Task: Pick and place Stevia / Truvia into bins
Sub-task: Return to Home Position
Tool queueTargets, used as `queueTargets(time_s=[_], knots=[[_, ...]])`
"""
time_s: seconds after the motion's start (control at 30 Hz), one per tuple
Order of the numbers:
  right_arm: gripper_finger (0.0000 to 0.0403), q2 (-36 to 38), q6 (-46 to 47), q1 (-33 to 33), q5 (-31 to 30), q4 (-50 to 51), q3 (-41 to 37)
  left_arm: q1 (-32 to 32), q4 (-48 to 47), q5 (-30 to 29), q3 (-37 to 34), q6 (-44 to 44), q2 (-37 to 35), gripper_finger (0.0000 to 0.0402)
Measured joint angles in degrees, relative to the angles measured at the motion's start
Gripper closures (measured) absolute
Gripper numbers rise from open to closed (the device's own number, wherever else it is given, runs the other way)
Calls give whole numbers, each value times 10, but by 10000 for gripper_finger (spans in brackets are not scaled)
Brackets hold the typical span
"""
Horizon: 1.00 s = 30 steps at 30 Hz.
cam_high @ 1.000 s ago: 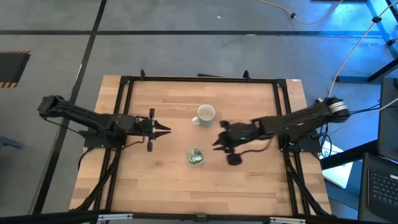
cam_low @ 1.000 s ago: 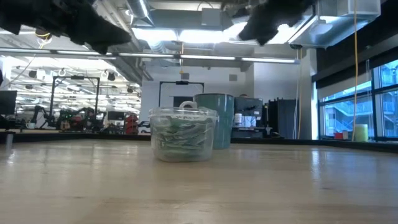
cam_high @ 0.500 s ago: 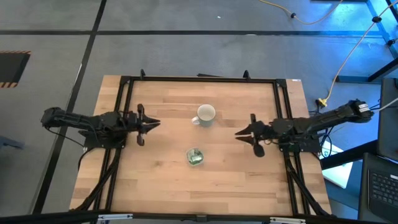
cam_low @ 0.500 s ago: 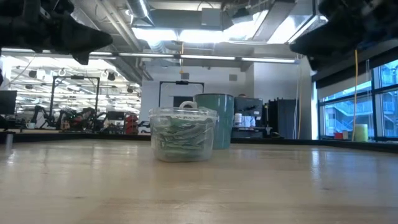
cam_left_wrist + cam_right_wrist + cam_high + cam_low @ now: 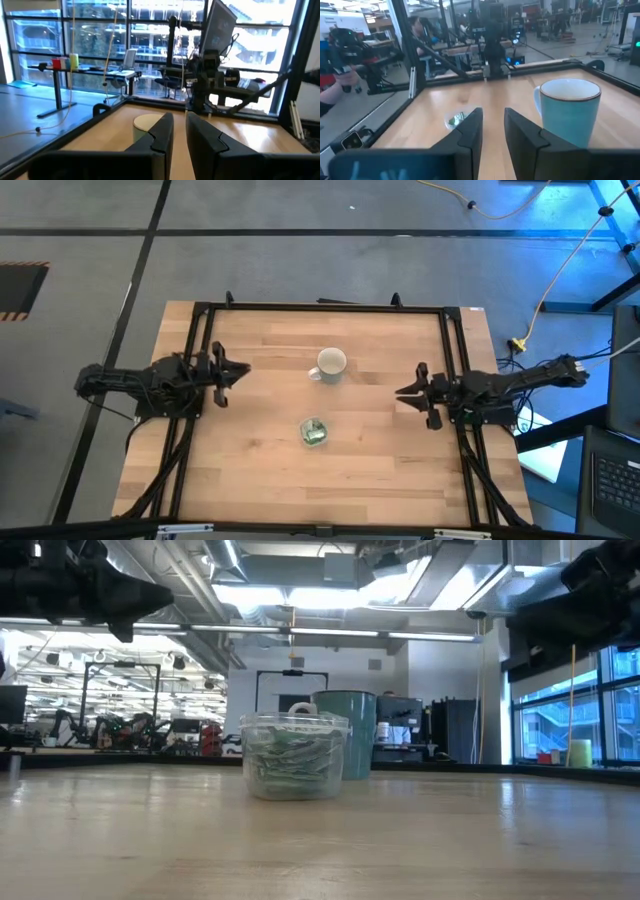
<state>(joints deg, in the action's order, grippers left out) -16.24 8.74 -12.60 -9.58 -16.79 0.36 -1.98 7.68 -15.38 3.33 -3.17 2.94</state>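
Retracted since a second ago: both arms, off the middle of the table [image 5: 380, 470] and back to its side edges.

From above: left gripper [image 5: 243, 370] at the left edge, right gripper [image 5: 401, 392] at the right edge, both pointing inward, well apart from everything. Clear plastic cup [image 5: 303, 426] near the table's centre, green and white sachets [image 5: 316, 436] heaped inside. Mug [image 5: 331, 363] beyond it, apart.

At table height: cup [image 5: 295, 720] upright, packed with sachets [image 5: 293, 762], teal mug [image 5: 362, 735] behind it.

Past the left wrist: fingers [image 5: 161, 137] narrowly parted, gripping nothing; mug [image 5: 144, 127] ahead, right arm [image 5: 210, 70] far beyond.

Past the right wrist: fingers [image 5: 470, 132] with a slightly wider gap, nothing held; mug [image 5: 570, 112] close by, cup [image 5: 455, 120] farther off.
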Motion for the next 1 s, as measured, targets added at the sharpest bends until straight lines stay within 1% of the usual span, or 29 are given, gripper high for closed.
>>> queueTargets(time_s=[0.07,0.17,0.37,0.6,0.83,0.93,1.0], knots=[[318,27,0,0,0,22,0,3,-2,0,0,-10,-6,354],[318,59,-13,0,0,24,0,4,-7,0,0,-16,-6,354],[318,98,-30,0,0,28,0,4,6,0,-22,-27,-6,355],[318,119,-30,0,0,61,0,3,3,-8,-29,-33,-6,355],[318,123,-30,0,0,82,1,3,1,-20,-29,-31,-6,355],[318,123,-31,0,-1,95,1,3,-4,-45,-29,-24,-6,355],[318,123,-33,0,-15,96,1,3,-4,-63,-29,-17,-6,355]])
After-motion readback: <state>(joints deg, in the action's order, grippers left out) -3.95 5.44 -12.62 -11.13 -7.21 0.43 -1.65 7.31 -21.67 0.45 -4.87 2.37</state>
